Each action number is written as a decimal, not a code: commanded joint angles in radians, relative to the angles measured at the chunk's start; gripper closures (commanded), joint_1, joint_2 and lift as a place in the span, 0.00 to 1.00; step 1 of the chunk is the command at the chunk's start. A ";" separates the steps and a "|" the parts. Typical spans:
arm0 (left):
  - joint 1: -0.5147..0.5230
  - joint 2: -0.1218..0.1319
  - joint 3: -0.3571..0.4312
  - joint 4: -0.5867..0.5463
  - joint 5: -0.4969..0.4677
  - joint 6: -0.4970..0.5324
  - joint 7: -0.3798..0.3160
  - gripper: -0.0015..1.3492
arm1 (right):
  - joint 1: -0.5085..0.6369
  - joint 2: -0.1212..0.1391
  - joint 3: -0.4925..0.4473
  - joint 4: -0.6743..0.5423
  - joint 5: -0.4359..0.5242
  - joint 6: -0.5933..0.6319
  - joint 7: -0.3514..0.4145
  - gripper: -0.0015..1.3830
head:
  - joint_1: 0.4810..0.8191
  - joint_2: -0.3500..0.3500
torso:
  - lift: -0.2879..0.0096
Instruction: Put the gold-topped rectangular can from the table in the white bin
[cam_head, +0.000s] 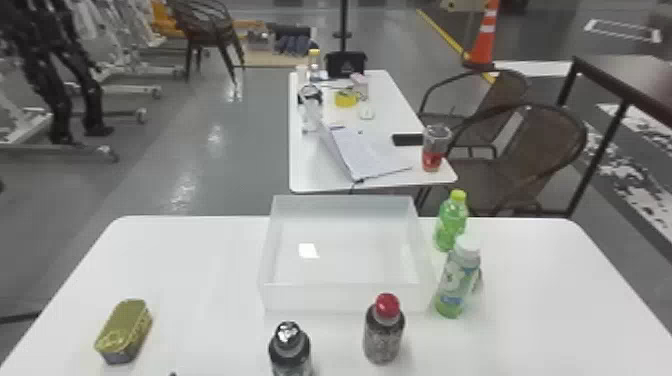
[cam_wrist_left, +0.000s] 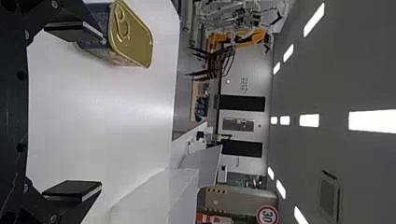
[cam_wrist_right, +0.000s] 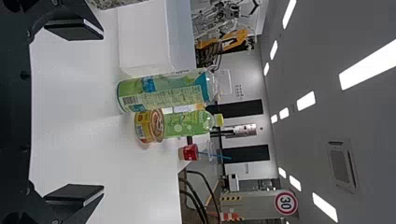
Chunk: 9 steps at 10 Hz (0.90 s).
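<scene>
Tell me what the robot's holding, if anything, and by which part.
Nothing is held: the left gripper and right gripper have fingers wide apart; the gold-topped rectangular can rests on the white table.

Silver-capped bottle (cam_head: 290, 351), base cut off

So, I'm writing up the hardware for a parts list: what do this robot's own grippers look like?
The left gripper and right gripper look alike: all black, each with two flat, angular fingers that have blocky, dark faces and a thin paler edge. Small round screw heads dot the black housing behind them. I can make out no cables or coloured markings on either.
</scene>
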 joint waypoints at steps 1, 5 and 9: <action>0.003 -0.003 0.022 -0.004 -0.016 0.015 0.021 0.13 | 0.000 0.001 0.000 0.000 -0.001 0.000 0.000 0.10 | 0.20 0.50 | 0.63; -0.081 0.005 0.020 0.099 0.012 0.033 -0.002 0.13 | -0.001 0.001 0.000 0.003 -0.001 0.000 0.000 0.10 | 0.20 0.50 | 0.63; -0.132 -0.003 0.098 0.119 -0.077 0.085 -0.003 0.13 | -0.005 0.001 0.002 0.005 -0.003 0.000 0.000 0.10 | 0.20 0.50 | 0.63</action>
